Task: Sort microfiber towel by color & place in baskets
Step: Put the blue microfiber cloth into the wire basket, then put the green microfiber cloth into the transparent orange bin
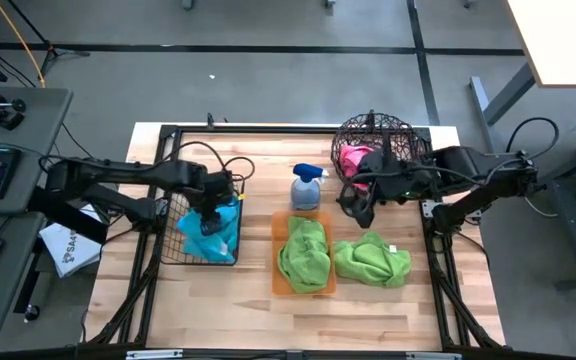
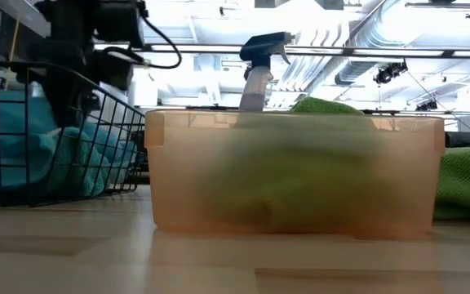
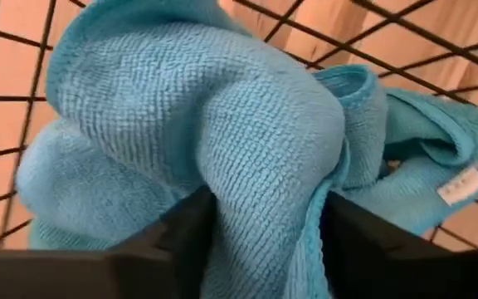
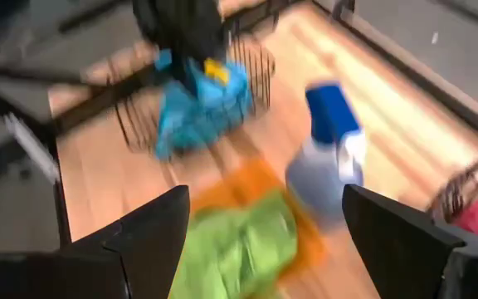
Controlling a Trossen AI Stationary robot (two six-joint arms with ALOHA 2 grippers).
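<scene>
A cyan towel is bunched inside the square black wire basket, at the table's left. My left gripper reaches down into that basket and is opening around the cyan towel. A green towel lies in the orange tray, which shows close up in the low view. A second green towel rests on the bare table to the tray's right. A pink towel sits in the round wire basket. My right gripper hovers open between that basket and the tray, holding nothing. My left gripper is letting go of a thick raised fold of the cyan towel between its two fingers, several layers bunched together. The fingers come from above, pointing down into the black basket. The rest of the towel lies slack on the basket's wire floor.
A grey spray bottle with a blue trigger stands between the two baskets, just beyond the tray. A printed white sheet lies at the table's left edge. Bare wood lies along the near side of the table.
</scene>
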